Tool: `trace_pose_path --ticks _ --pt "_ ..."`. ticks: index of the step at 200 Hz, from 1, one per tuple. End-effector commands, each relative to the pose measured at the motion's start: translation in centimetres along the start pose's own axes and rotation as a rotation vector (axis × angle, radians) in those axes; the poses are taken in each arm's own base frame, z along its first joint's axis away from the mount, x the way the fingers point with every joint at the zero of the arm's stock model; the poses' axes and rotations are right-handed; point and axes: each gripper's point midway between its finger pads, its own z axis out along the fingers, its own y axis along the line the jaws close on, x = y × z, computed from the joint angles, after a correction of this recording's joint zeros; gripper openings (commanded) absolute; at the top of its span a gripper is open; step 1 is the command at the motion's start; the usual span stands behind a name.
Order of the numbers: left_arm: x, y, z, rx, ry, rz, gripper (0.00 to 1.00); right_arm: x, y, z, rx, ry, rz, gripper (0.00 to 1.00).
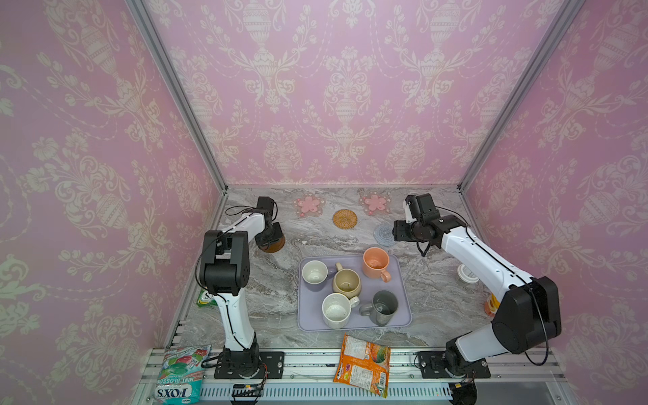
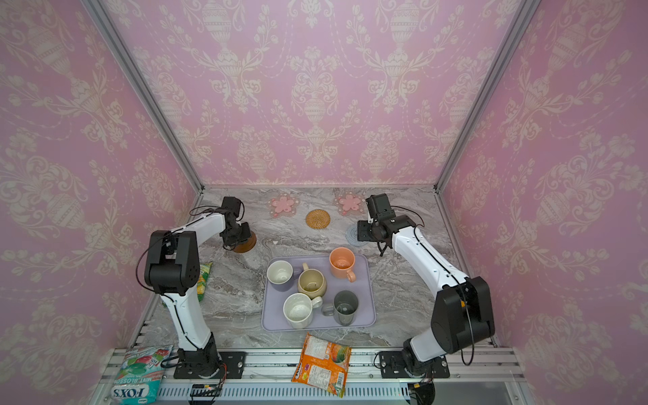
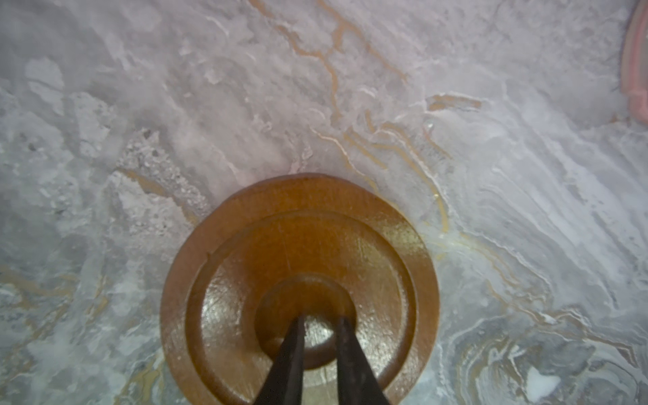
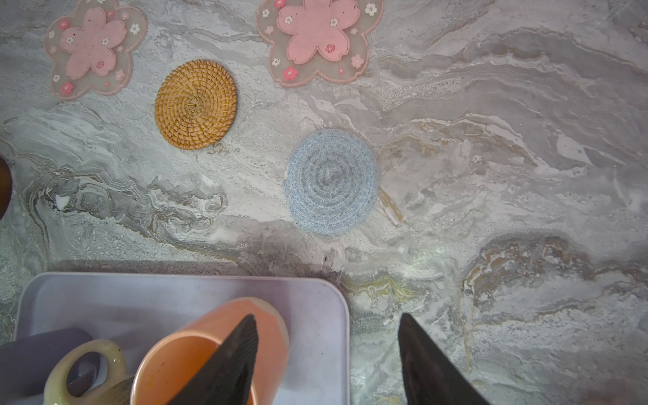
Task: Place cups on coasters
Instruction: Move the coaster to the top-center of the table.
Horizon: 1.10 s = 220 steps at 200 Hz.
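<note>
Near the far corner of the lavender tray (image 4: pixel 87 298), where five cups (image 1: pixel 346 282) crowd off their coasters (image 1: pixel 345 218), the right tool (image 4: pixel 326 315) hangs spread near the peach cup (image 4: pixel 168 368), so a skewed reach could tip it into its neighbours, while the left tool (image 3: pixel 319 321) grips the wooden coaster (image 3: pixel 298 245).

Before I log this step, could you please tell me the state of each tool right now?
Left tool: nearly closed, holding the brown wooden coaster.
Right tool: open, holding nothing.
</note>
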Motion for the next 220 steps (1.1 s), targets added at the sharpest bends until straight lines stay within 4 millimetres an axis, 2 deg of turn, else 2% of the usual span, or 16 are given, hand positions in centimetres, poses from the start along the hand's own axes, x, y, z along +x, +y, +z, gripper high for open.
trace_pose_path --ticks 1,50,130,180,220 --pt "3.1 -0.7 2.1 -0.007 0.097 -0.001 0.2 1.2 -0.3 0.2 0.002 0.036 -0.018 0.66" --pt "3.7 -2.9 2.4 0.024 0.108 0.021 0.21 1.5 -0.5 0.3 0.007 0.043 -0.026 0.66" --pt "5.2 -9.2 3.4 0.098 0.133 0.091 0.21 2.0 -0.5 0.4 0.003 0.053 -0.027 0.67" --pt "5.9 -11.6 3.6 0.135 0.145 0.106 0.21 1.9 -0.6 0.4 0.002 0.05 -0.024 0.67" --pt "7.3 -13.4 4.2 0.159 0.166 0.121 0.21 1.9 -0.3 0.7 -0.009 0.053 -0.016 0.67"
